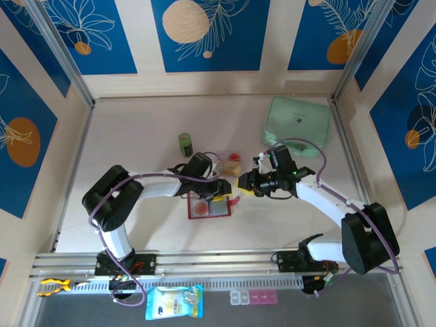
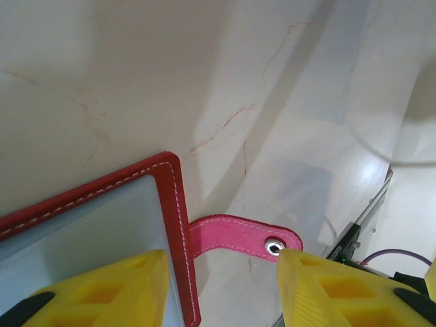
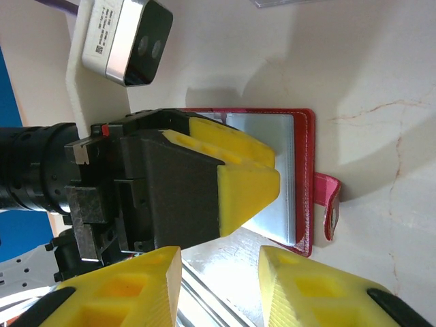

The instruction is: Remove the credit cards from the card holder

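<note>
A pale cream, marble-look surface [image 1: 136,136] with faint reddish veins sits inside a three-sided booth. The walls carry deep blue panels [image 1: 238,48] printed with white leaf outlines and orange and peach circles. Slim aluminium posts [image 1: 65,58] rise at the far corners. A metal rail [image 1: 218,260] runs along the near edge. The light is soft and even.

No legible text anywhere. White sticker [image 3: 109,28] on wrist camera [image 3: 144,49]: code square plus fine print, too small to read. Green pouch [image 1: 298,126]: small dark mark, unreadable. Blue packet [image 1: 174,302] at near edge: printing blurred.
</note>
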You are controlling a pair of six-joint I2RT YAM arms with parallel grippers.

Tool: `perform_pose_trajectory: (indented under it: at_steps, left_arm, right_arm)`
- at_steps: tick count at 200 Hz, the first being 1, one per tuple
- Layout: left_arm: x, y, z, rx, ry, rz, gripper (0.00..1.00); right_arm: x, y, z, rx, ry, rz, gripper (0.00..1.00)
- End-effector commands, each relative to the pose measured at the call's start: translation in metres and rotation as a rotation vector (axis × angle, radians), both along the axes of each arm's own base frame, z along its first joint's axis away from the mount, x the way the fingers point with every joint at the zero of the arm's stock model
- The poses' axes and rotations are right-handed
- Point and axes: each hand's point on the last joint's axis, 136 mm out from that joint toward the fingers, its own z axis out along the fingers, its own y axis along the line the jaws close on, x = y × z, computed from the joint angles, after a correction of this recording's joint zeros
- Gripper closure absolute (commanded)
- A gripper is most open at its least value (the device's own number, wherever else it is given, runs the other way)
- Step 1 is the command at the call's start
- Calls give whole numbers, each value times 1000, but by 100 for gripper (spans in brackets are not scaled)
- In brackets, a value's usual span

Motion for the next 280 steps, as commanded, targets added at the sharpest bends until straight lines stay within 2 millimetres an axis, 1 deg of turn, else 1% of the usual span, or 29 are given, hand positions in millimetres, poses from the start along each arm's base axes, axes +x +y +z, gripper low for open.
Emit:
perform_pose_trajectory:
  at_steps: [1, 30, 74, 113, 147, 175, 187, 225, 250, 280]
  left_arm:
    - [8, 6, 26, -10, -72, 5, 54]
    - [12, 28, 36, 8, -111, 39, 54]
    - [11, 65, 36, 26, -122, 110, 56]
    - [0, 97, 22, 56, -93, 166, 61]
    - [-10, 118, 9, 80, -64, 196, 70]
    - [-14, 132, 0, 110, -58, 205, 77]
    - [-15, 135, -4, 114, -49, 203, 80]
    - [-20, 134, -16, 98, -13, 183, 94]
    - [-23, 135, -24, 104, -1, 185, 98]
    - [-27, 139, -33, 126, 12, 180, 99]
  right_arm:
    - [-6, 7, 2, 31, 13, 22, 65]
    - [-6, 20, -2, 32, 29, 48, 65]
    - [-10, 52, -11, 6, 54, 131, 66]
    - [-14, 80, -25, -29, 88, 193, 68]
    - [-17, 96, -38, -74, 119, 225, 70]
    - [-19, 108, -48, -114, 136, 252, 71]
    - [-20, 112, -50, -122, 139, 259, 71]
    - [-21, 120, -60, -156, 156, 267, 72]
    - [-22, 124, -64, -178, 158, 275, 72]
    - [-22, 125, -71, -210, 168, 282, 73]
